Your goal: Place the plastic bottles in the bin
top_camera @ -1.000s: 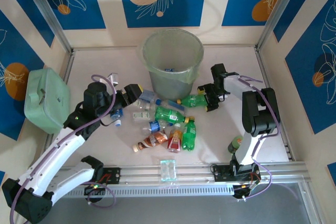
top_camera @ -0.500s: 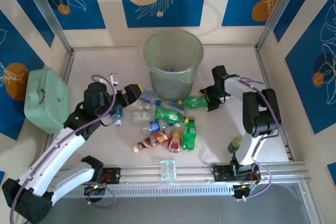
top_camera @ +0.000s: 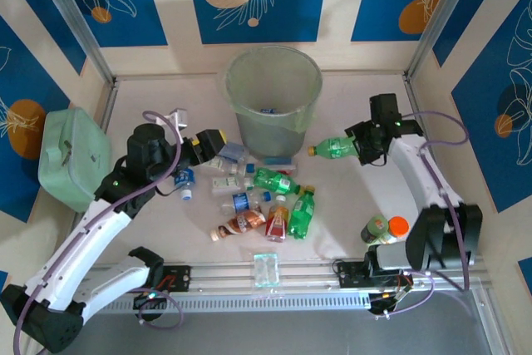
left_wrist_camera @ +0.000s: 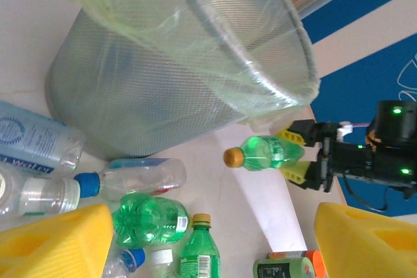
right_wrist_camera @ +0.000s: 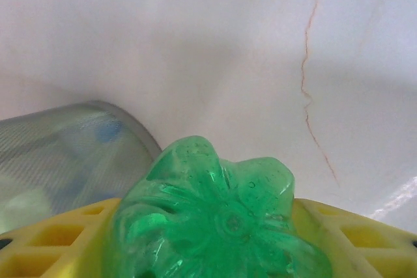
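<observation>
My right gripper is shut on a green bottle with a yellow cap, held on its side above the table, just right of the bin. In the right wrist view the bottle's base sits between the yellow fingers, with the bin's wall at the left. My left gripper hangs open over clear bottles left of the bin. Its wrist view has the bin, the held bottle, a clear bottle and green bottles.
More bottles lie in a pile before the bin: green ones, reddish-orange ones. A stubby green item and an orange-topped one stand near the right arm's base. A mint green box sits at the left. Walls close in all round.
The right gripper closed on the green bottle, lifted it off the table and swung right. The orange-topped item is now uncovered. The left gripper barely shifted.
</observation>
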Tool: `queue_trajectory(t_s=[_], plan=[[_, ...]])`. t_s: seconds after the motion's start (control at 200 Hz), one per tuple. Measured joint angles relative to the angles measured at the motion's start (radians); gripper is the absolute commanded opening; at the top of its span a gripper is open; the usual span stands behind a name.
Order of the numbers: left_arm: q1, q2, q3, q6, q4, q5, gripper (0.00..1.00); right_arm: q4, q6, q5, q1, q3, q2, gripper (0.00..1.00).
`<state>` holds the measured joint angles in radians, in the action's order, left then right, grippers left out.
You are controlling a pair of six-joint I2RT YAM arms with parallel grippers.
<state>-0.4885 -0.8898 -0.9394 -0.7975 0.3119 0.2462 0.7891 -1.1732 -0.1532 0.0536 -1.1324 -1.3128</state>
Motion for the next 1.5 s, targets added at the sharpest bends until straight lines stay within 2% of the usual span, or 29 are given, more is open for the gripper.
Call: queue_trajectory(t_s=[0.205, 0.4, 0.74, 0.96, 1.155, 1.356, 1.501], plan=[[0.0, -0.038, -0.03, 0.045, -0.027, 0.12, 0.82, 0.057, 0.143, -0.026, 0.051, -0.093, 0.171, 0.61], [-0.001, -0.07, -0.03, 0.046, -0.077, 0.226, 0.81, 0.02, 0.235, 0.057, 0.15, -0.138, 0.246, 0.6], [-0.02, -0.076, -0.012, -0.007, -0.198, 0.307, 0.77, -0.099, 0.292, 0.204, 0.336, -0.334, 0.121, 0.6], [-0.029, -0.069, 0.001, -0.01, -0.201, 0.292, 0.77, -0.127, 0.293, 0.24, 0.367, -0.454, 0.013, 0.61], [-0.03, -0.054, 0.002, -0.004, -0.138, 0.187, 0.77, -0.124, 0.292, 0.236, 0.359, -0.575, -0.079, 0.63], [-0.019, -0.041, -0.042, 0.041, 0.112, -0.082, 0.88, -0.095, 0.319, 0.205, 0.337, -0.755, -0.246, 0.63], [0.051, -0.04, -0.071, 0.086, 0.274, -0.248, 0.97, -0.026, 0.348, 0.156, 0.323, -0.874, -0.362, 0.65]])
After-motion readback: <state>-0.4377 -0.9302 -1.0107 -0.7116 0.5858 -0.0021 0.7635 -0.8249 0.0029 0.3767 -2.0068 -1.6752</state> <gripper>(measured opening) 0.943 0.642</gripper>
